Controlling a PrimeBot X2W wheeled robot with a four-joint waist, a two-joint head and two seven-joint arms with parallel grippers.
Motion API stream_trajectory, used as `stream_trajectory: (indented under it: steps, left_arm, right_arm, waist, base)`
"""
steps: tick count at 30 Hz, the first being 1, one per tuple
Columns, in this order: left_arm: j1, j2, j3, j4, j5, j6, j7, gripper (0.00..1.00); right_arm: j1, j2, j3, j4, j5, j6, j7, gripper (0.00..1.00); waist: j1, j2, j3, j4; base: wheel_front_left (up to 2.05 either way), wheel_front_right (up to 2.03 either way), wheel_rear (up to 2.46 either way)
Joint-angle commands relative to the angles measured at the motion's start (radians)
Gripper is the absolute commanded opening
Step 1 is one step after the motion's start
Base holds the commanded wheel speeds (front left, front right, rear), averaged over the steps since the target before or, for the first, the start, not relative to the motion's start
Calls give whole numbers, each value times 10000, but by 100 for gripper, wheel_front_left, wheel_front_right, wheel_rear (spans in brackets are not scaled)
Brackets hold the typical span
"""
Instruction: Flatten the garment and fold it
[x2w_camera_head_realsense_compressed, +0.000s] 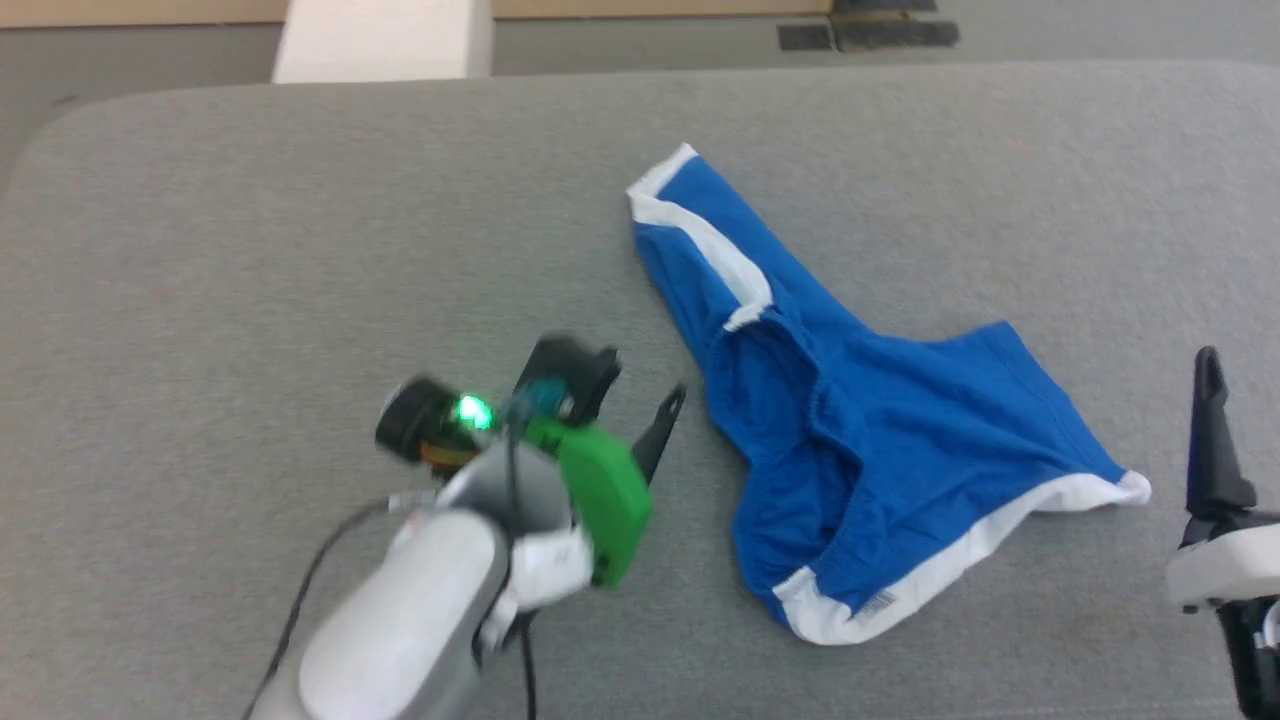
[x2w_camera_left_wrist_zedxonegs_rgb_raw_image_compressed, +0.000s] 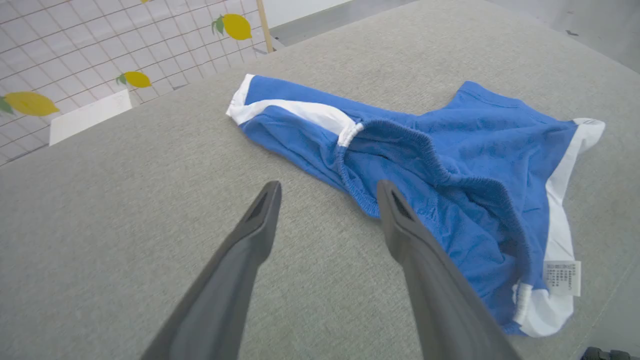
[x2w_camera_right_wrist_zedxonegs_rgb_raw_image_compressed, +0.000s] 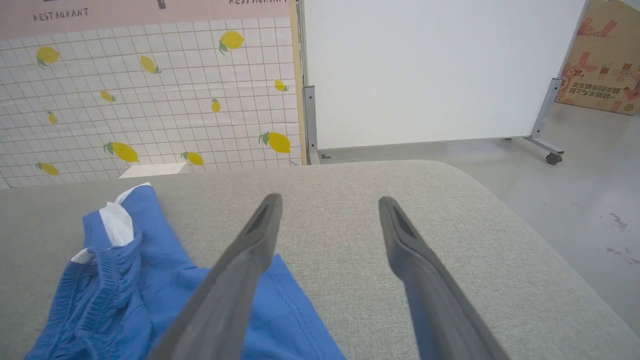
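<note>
Royal-blue shorts, the garment (x2w_camera_head_realsense_compressed: 880, 420), lie rumpled and unfolded on a grey padded table (x2w_camera_head_realsense_compressed: 300, 250), right of centre in the head view. The left gripper (x2w_camera_left_wrist_zedxonegs_rgb_raw_image_compressed: 327, 187) hovers with fingers spread apart and empty, the elastic waistband just beside it at two o'clock. The right gripper (x2w_camera_right_wrist_zedxonegs_rgb_raw_image_compressed: 330, 200) is likewise spread and empty, the garment at its eight o'clock.

Royal-blue garment (x2w_camera_head_realsense_compressed: 880, 420) with white trim on grey table (x2w_camera_head_realsense_compressed: 300, 220).
</note>
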Motion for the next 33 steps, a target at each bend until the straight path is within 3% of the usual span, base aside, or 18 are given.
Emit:
stream_trajectory:
  steps: [1, 5, 10, 22, 23, 24, 33]
  left_arm:
    - [-631, -97, -64, 177, -155, -176, 466, 100]
    - [-1816, -164, -235, 859, -309, -559, 1864, 100]
    - [-2801, -189, -206, 1671, -537, -758, 2863, 100]
    - [-3274, -163, -196, 2555, -662, -811, 2878, 100]
    - [-3271, -186, -166, 2578, -701, -793, 2824, 75]
    - [-3258, -212, -141, 2580, -775, -804, 2799, 0]
    - [-2943, 47, 280, 1833, -1088, -661, 2157, 0]
  right_arm:
    - [133, 145, 6, 13, -170, -15, -153, 100]
    - [100, 414, 116, 178, -368, -15, -364, 100]
    - [-75, 571, 177, 462, -387, -15, -618, 100]
    - [-191, 625, 210, 1434, -261, -15, -1190, 100]
    - [-222, 626, 243, 1498, -261, -15, -1218, 100]
    - [-242, 626, 267, 1545, -267, -15, -1234, 100]
    - [-222, 627, 84, 1893, -476, -15, -1209, 100]
  waist:
    - [0, 0, 618, -676]
    - [0, 0, 1050, -1192]
    - [0, 0, 1480, -1700]
    - [0, 0, 1883, -1923]
    - [0, 0, 1895, -1900]
    - [0, 0, 1894, -1875]
    - [0, 0, 1318, -1334]
  base:
    - [0, 0, 0]
    - [0, 0, 0]
    - [0, 0, 0]
    - [0, 0, 0]
    - [0, 0, 0]
    - [0, 0, 0]
    - [0, 0, 0]
